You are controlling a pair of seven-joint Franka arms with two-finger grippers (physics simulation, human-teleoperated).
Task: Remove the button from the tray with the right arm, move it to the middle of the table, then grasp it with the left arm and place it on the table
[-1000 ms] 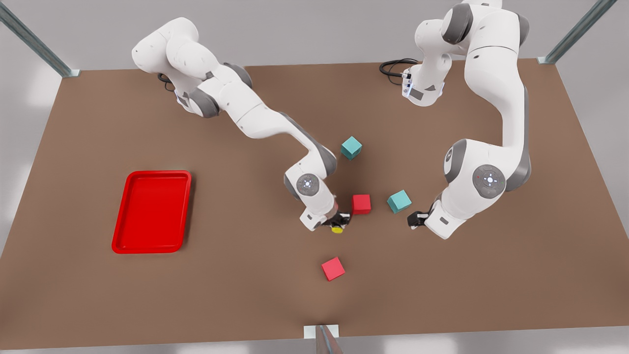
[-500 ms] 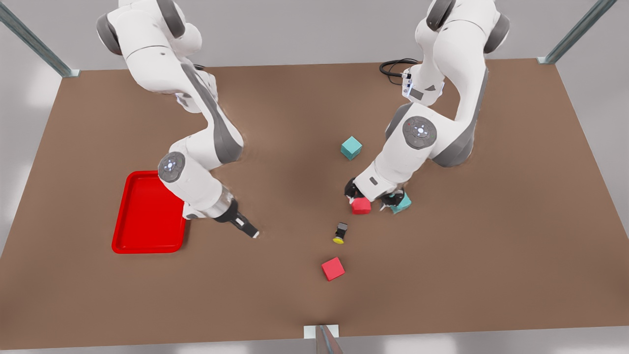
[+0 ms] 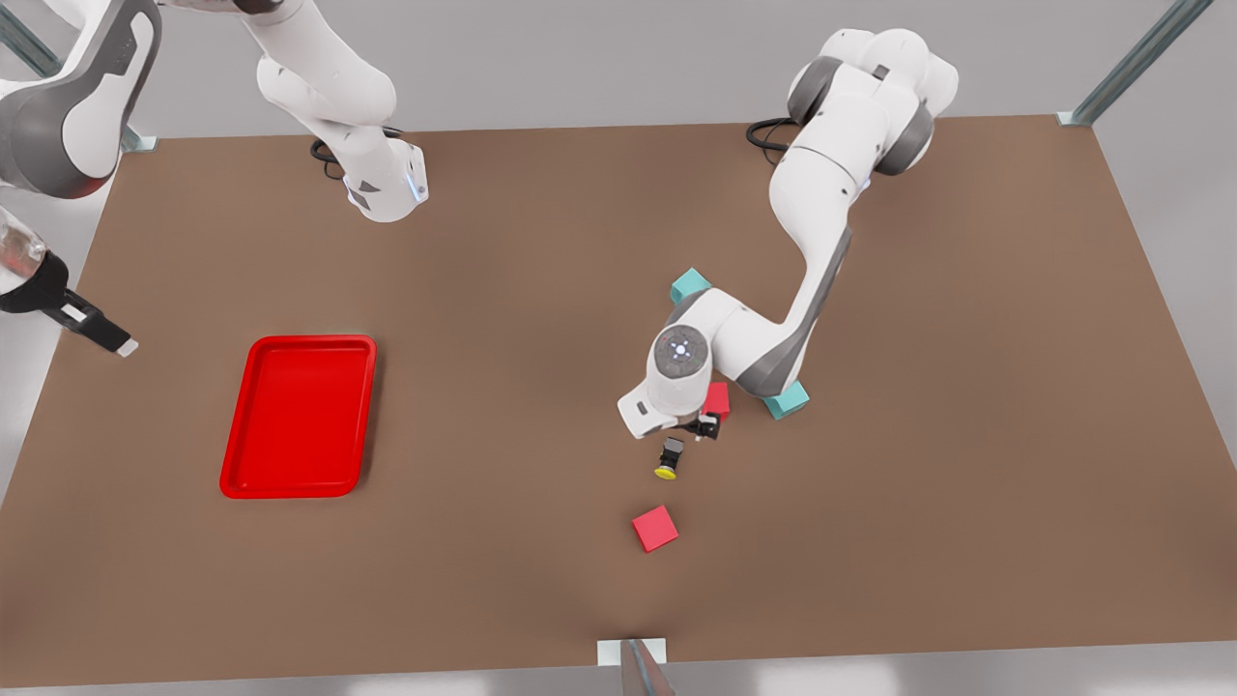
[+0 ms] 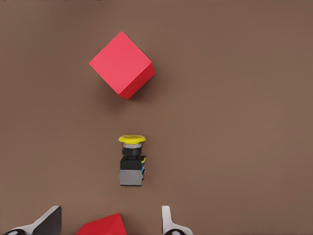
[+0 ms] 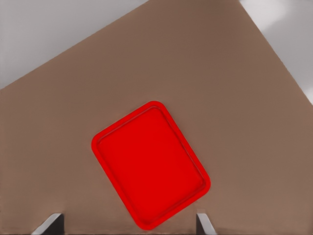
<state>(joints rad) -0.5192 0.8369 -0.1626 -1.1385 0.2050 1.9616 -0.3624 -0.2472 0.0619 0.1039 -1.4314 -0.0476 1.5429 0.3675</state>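
Observation:
The button [image 3: 669,459] lies on its side on the brown table [image 3: 541,290], near the middle, yellow cap toward the front edge. In the left wrist view the button [image 4: 132,161] sits just beyond my open fingertips [image 4: 168,223]. My left gripper [image 3: 701,425] hovers right behind it, open and holding nothing. The red tray [image 3: 298,416] sits at the front view's left with nothing in it, and the right wrist view looks down on the tray [image 5: 151,166]. My right gripper [image 3: 97,333] hangs raised past the table's left edge, open; its fingertips [image 5: 49,223] stand wide apart.
One red cube [image 3: 655,528] lies in front of the button, seen as the red cube [image 4: 122,63] in the left wrist view. A second red cube [image 3: 717,396] and a teal cube [image 3: 791,398] sit under the left arm. Another teal cube [image 3: 688,283] lies farther back.
The right arm has swung up and away to the left, beyond the tray. The left arm has moved from the cubes to just behind the button. The button has stayed put.

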